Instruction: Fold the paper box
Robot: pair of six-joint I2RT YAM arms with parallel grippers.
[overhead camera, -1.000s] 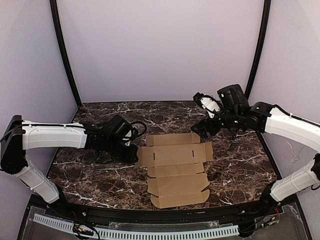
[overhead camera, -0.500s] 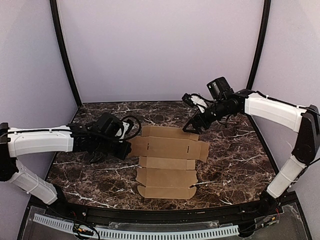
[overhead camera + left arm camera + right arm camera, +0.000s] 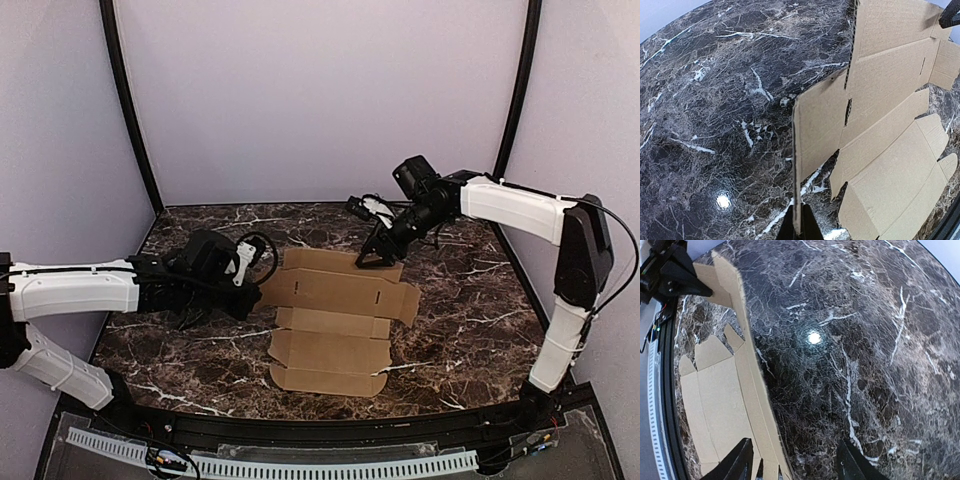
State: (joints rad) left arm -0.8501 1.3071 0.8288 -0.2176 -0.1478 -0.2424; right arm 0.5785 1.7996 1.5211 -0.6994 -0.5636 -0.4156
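Note:
The paper box (image 3: 335,315) is an unfolded brown cardboard blank, its far part held up off the marble table. My left gripper (image 3: 255,295) is shut on its left side flap. In the left wrist view that flap (image 3: 820,130) stands on edge, pinched between the fingertips (image 3: 799,227). My right gripper (image 3: 372,257) hovers open over the blank's far edge. Seen from the right wrist, one finger (image 3: 737,462) is above the cardboard (image 3: 720,400) and the other finger (image 3: 852,465) is above bare marble, with the far edge running between them.
The table (image 3: 470,310) is dark marble with white veins, edged by a black rim at the front. Purple walls and two black poles (image 3: 130,110) enclose the back and sides. The left gripper (image 3: 670,275) shows at the top left of the right wrist view.
The blank has slid left and turned slightly with the left gripper. The right arm has swung left to the blank's far edge, and its jaws have narrowed.

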